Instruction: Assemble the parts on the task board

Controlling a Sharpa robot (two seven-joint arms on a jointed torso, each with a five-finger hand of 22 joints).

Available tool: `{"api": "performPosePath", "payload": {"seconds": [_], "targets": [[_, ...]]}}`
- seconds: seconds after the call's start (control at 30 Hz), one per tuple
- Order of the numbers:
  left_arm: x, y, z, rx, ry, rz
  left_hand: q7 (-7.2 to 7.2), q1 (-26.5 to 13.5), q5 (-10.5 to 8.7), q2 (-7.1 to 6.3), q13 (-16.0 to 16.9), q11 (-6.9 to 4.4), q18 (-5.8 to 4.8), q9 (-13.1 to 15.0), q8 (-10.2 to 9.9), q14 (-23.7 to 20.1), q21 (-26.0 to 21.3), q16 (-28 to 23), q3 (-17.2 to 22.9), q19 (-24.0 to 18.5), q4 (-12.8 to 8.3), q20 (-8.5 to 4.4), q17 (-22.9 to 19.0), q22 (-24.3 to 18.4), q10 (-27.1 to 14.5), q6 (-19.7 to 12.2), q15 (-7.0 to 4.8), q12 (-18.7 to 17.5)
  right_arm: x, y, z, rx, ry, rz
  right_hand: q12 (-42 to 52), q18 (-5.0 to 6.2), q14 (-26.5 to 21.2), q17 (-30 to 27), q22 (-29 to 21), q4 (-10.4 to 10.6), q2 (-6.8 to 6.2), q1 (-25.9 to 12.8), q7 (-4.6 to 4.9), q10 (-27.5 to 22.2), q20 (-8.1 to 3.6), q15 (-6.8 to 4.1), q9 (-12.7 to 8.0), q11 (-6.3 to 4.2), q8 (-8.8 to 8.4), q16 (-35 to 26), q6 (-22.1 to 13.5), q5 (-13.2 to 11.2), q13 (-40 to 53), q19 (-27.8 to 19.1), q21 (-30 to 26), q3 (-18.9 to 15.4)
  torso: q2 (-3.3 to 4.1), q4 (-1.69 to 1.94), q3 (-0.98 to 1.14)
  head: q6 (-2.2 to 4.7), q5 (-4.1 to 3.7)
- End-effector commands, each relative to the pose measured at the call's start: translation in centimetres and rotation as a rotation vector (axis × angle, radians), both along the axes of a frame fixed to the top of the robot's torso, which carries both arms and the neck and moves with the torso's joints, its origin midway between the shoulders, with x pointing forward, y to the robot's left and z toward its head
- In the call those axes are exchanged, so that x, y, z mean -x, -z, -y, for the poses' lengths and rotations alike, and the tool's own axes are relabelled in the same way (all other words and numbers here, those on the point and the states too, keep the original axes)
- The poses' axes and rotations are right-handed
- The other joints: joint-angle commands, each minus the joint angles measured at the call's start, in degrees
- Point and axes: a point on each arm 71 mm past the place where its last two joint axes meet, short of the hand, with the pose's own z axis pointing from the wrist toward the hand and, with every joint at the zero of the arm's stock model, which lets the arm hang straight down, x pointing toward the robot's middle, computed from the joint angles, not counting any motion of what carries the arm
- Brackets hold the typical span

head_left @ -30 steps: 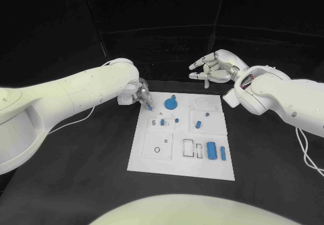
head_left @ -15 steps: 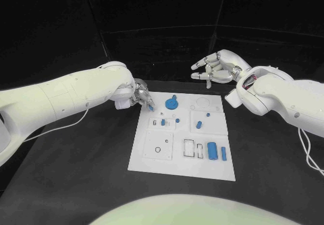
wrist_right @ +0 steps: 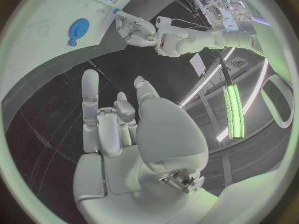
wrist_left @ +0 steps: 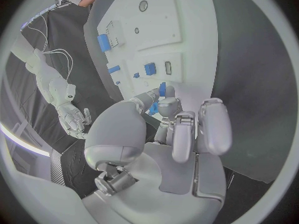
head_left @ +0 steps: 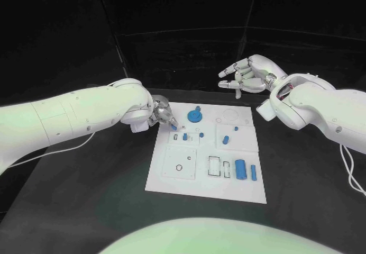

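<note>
Meanwhile, left hand [head_left: 160, 113] pinches a small blue part [head_left: 172, 121] over the marked task board [head_left: 183, 182]; right hand [head_left: 245, 75] hovers, fingers apart.

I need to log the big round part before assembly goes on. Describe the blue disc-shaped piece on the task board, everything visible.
The blue disc-shaped piece is a round, flat part, plastic by its look, with a smaller blue knob rising near its far edge. It lies on the task board in the far row, beside a faint round outline toward the robot's right. Neither hand touches it: the left hand is just beside it, pinching a small blue part; the right hand hangs beyond the board, holding nothing.
</note>
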Motion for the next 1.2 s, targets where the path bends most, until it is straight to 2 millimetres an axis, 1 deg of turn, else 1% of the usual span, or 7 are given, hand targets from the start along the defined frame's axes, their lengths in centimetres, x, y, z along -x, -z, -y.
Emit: {"api": "performPosePath", "payload": {"seconds": [0.03,0.13,0.3,0.53,0.73,0.93,1.2], "targets": [[0.3,0.1,0.2,-0.002,0.002,0.039,-0.33,0.18,0.23,0.24,-0.05,-0.24,-0.95,-0.06,0.31,5.96,-0.15,0.18,7.75,1.47,-7.5,0.07,15.09,0.05,0.76,-0.01,-0.08,0.09,0.0,-0.1,0.0,0.0,-0.006,0.003,0.31,0.34,1.77,-0.05,-0.07,0.02,0.44,0.29,-0.09,0.05,0.25,0.09,0.05,-0.1,0.26,-0.27,-0.24,-0.09,0.08,-0.2,-0.39,-0.26,0.11,0.07,-0.04,0.02,0.11],[0.8,0.5,0.4,-0.014,0.02,0.037,-0.34,0.16,0.25,0.19,-0.08,-0.25,-0.95,-0.05,0.34,5.96,-0.15,0.18,7.84,1.47,-7.51,0.06,15.09,0.06,0.76,-0.01,-0.09,0.07,-0.1,-0.1,0.0,0.0,-0.005,0.003,0.31,0.34,1.77,-0.05,-0.07,0.02,0.44,0.29,-0.09,0.05,0.25,0.09,0.05,-0.1,0.26,-0.27,-0.24,-0.09,0.08,-0.2,-0.39,-0.26,0.04,-0.07,0.0,-0.02,0.25],[1.2,0.9,0.5,-0.036,0.043,0.036,-0.35,0.14,0.27,0.14,-0.1,-0.26,-0.94,-0.04,0.38,5.96,-0.15,0.18,7.93,1.48,-7.53,0.05,15.09,0.05,0.77,0.0,-0.11,0.06,-0.1,-0.1,0.1,0.001,-0.001,0.004,0.31,0.34,1.77,-0.05,-0.07,0.02,0.44,0.29,-0.09,0.05,0.25,0.09,0.05,-0.1,0.26,-0.27,-0.24,-0.09,0.08,-0.2,-0.39,-0.26,0.07,-0.09,0.0,0.04,0.39],[1.6,1.2,0.7,-0.045,0.061,0.03,-0.35,0.14,0.27,0.14,-0.1,-0.26,-0.94,-0.04,0.38,5.96,-0.15,0.18,7.93,1.48,-7.53,0.05,15.09,0.05,0.77,0.0,-0.11,0.06,-0.2,-0.1,0.2,0.001,0.0,0.005,0.31,0.34,1.77,-0.05,-0.07,0.02,0.44,0.29,-0.09,0.05,0.25,0.09,0.05,-0.1,0.26,-0.27,-0.24,-0.09,0.08,-0.2,-0.39,-0.26,0.12,-0.15,0.01,-0.1,0.39],[1.7,1.3,0.8,-0.059,0.075,0.027,-0.36,0.11,0.29,0.05,-0.24,-0.28,-0.93,-0.02,0.44,5.96,-0.21,0.18,8.05,1.46,-7.55,0.03,15.09,-0.01,0.73,0.0,-0.13,-0.04,-0.2,-0.1,0.2,0.002,0.0,0.005,0.31,0.34,1.77,-0.05,-0.07,0.02,0.44,0.29,-0.09,0.05,0.25,0.09,0.05,-0.1,0.26,-0.27,-0.24,-0.09,0.08,-0.2,-0.39,-0.26,0.11,-0.15,0.05,-0.27,0.42],[1.8,1.4,0.8,-0.07,0.084,0.022,-0.39,0.09,0.29,-0.06,-0.25,-0.3,-0.93,0.0,0.51,5.96,-0.21,0.18,8.18,1.47,-7.6,0.01,15.09,0.01,0.74,0.0,-0.16,-0.05,-0.2,-0.1,0.2,0.002,0.0,0.005,0.31,0.34,1.77,-0.05,-0.07,0.02,0.44,0.29,-0.09,0.05,0.25,0.09,0.05,-0.1,0.26,-0.27,-0.24,-0.09,0.08,-0.2,-0.39,-0.26,0.1,-0.16,0.01,-0.42,0.44],[1.8,1.5,0.7,-0.077,0.09,0.014,-0.42,0.04,0.42,-0.24,-0.3,-0.34,-0.93,0.05,0.66,5.96,-0.2,0.18,8.43,1.48,-7.66,-0.03,15.09,0.03,0.76,0.04,-0.2,-0.1,-0.2,-0.1,0.2,0.002,-0.001,0.004,0.31,0.34,1.77,-0.05,-0.07,0.02,0.44,0.29,-0.09,0.05,0.25,0.09,0.05,-0.1,0.26,-0.27,-0.24,-0.09,0.08,-0.2,-0.39,-0.26,0.09,-0.13,0.01,-0.42,0.49]]}}
